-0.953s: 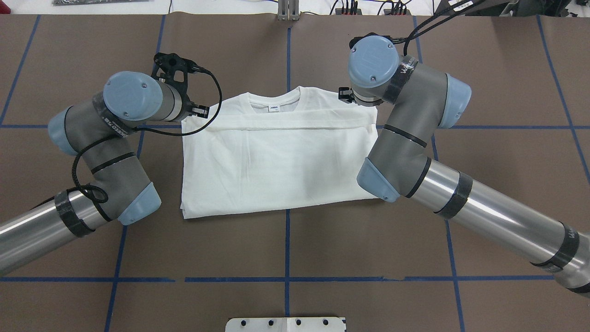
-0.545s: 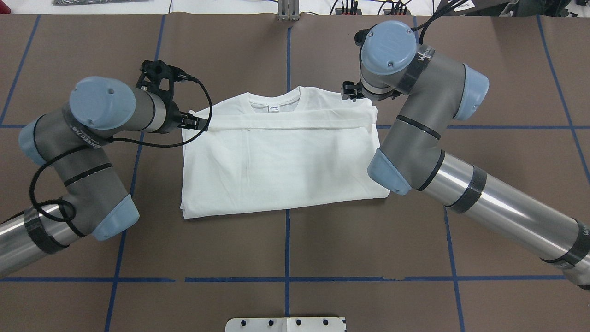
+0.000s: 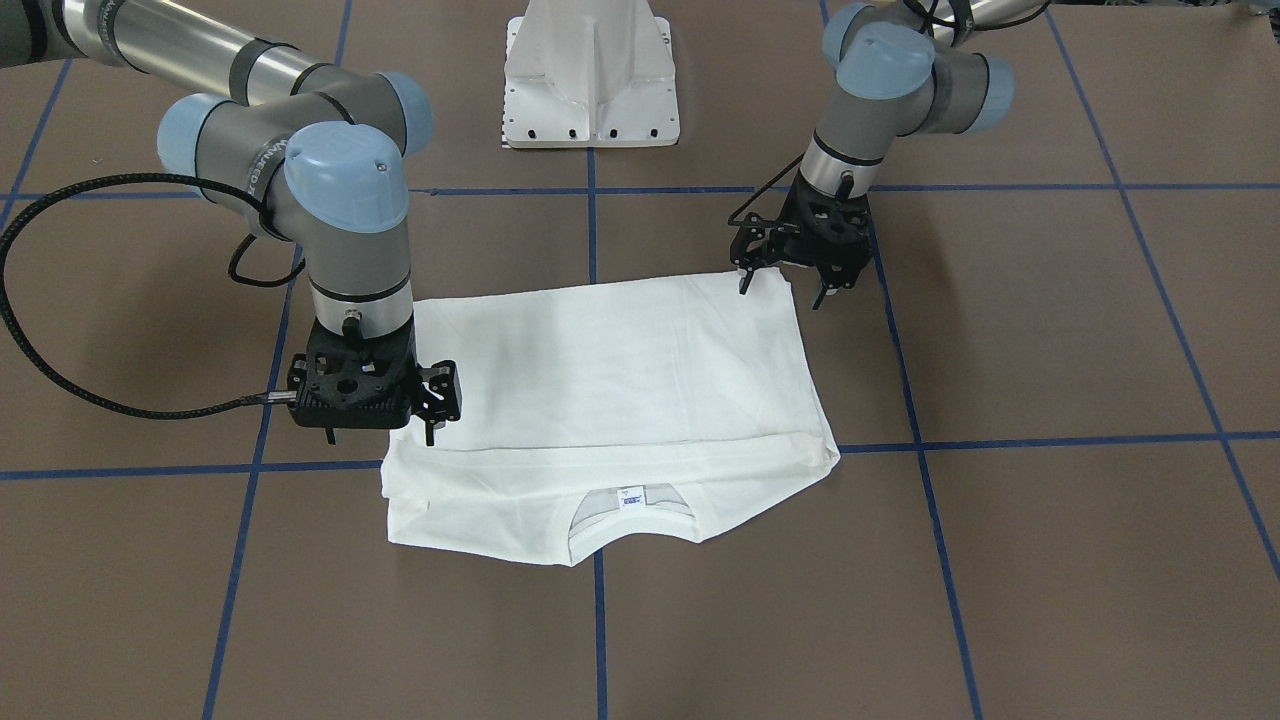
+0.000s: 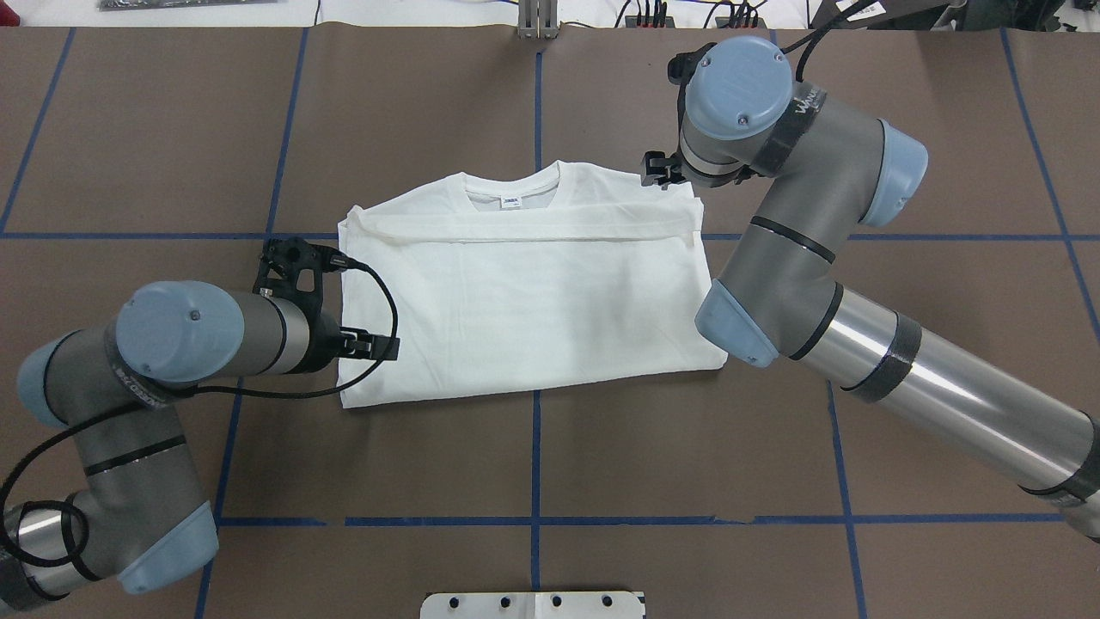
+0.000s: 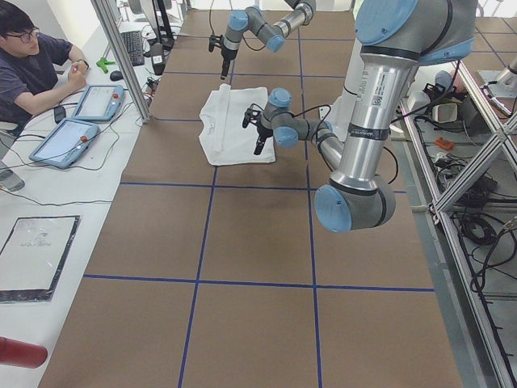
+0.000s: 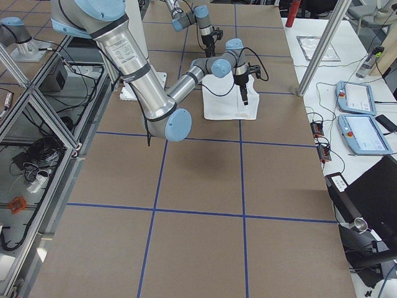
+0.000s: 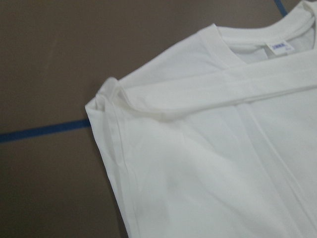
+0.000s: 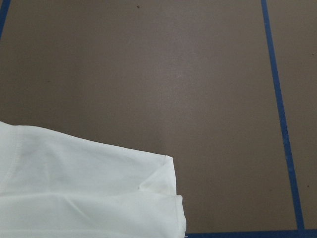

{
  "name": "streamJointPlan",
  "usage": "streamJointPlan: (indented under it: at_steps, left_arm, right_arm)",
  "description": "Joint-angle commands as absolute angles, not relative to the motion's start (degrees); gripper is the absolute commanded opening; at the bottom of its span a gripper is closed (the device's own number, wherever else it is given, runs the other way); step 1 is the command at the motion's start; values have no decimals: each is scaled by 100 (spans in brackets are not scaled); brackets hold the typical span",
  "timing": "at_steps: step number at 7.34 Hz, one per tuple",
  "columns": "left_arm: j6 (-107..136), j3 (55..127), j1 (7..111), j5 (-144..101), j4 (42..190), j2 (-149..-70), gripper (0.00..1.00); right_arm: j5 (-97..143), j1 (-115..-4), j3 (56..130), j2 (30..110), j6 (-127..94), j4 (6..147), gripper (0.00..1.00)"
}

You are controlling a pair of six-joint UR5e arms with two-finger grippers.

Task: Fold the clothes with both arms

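Note:
The white long-sleeved T-shirt (image 4: 524, 301) lies flat on the brown table, sleeves folded across its chest, neck label (image 4: 511, 203) at the far edge; blue printed text shows on the label. It also shows in the front view (image 3: 620, 380) and in both wrist views (image 7: 208, 163) (image 8: 74, 198). My left gripper (image 4: 365, 346) (image 3: 782, 290) hangs open and empty over the shirt's near-left hem corner. My right gripper (image 4: 657, 169) (image 3: 380, 435) hovers open and empty just above the shirt's far-right shoulder corner.
The white pedestal base (image 3: 590, 90) stands at the robot's edge of the table. Blue tape lines (image 4: 534, 447) grid the brown table cover. An operator (image 5: 32, 65) sits beyond the far edge with tablets (image 5: 77, 137).
My left arm has swung from the shirt's far-left shoulder back to its near-left hem corner. My right gripper has lifted slightly off the far-right shoulder. The shirt has not moved.

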State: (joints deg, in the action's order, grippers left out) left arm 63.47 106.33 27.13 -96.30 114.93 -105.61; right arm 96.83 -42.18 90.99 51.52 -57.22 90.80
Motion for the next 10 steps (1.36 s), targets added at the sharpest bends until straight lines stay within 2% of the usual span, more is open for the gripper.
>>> streamJointPlan:
  at_steps: [1,2,3,4,8,10]
  left_arm:
    - [6644,10547,2373,-9422,11496,-10529,100]
    - [6653,10529,2364,-9422,11496,-10521,99]
    - [6662,10486,2364,-9413,11496,-10521,93]
    - [6662,10433,2364,-9413,11496,-10521,83]
    - [6671,10433,2364,-9387,11487,-10529,0]
    - [6645,10546,2382,-9387,11444,-10503,0]
  right_arm:
    - [9686,-4219,9114,5150,-5722,9079,100]
    - [9686,-4210,9123,5142,-5722,9079,100]
    - [9686,-4210,9158,5133,-5730,9079,100]
    - [9677,-4210,9193,5150,-5730,9079,100]
    - [9677,-4210,9202,5159,-5731,9079,100]
    - [9677,-4210,9193,5159,-5730,9079,100]
